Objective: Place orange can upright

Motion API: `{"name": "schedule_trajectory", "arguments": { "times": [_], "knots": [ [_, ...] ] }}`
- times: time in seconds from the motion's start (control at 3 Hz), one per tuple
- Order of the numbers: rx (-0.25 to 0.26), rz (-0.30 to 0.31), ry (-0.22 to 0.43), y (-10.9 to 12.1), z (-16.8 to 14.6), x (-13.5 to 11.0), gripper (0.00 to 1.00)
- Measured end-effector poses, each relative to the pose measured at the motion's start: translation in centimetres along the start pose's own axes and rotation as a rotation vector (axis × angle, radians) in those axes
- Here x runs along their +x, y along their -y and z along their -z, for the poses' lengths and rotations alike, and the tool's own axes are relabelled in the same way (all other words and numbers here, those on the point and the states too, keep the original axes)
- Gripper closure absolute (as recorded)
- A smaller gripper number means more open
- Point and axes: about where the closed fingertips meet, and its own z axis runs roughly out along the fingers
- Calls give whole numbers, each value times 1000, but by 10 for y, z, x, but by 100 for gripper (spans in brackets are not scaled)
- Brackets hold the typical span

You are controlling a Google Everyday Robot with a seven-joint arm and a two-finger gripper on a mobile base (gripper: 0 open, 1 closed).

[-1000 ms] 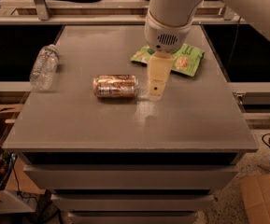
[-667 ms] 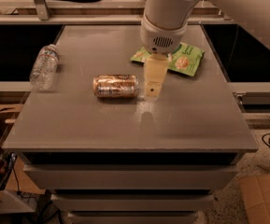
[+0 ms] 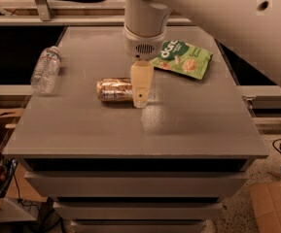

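Note:
The orange can (image 3: 113, 90) lies on its side on the grey table (image 3: 130, 125), near the middle, its long axis running left to right. My gripper (image 3: 140, 97) hangs down from the white arm (image 3: 145, 18) and its cream finger (image 3: 141, 81) covers the can's right end. The can rests on the tabletop.
A clear plastic water bottle (image 3: 45, 68) lies on its side at the table's left edge. A green snack bag (image 3: 183, 58) lies flat at the back right. Cardboard boxes (image 3: 274, 205) stand on the floor at the right and left of the table.
My gripper has moved left towards the can; it was to the right of the can's end and now overlaps that end. The can has not moved.

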Motion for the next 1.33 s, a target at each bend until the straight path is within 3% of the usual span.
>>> {"name": "schedule_trajectory", "arguments": {
  "times": [0.67, 1.0, 1.33],
  "knots": [
    [-42, -40, -128, 7, -27, -45, 0],
    [-59, -66, -142, 7, -39, -68, 0],
    [-61, -85, -113, 5, -47, -82, 0]
  ]
}}
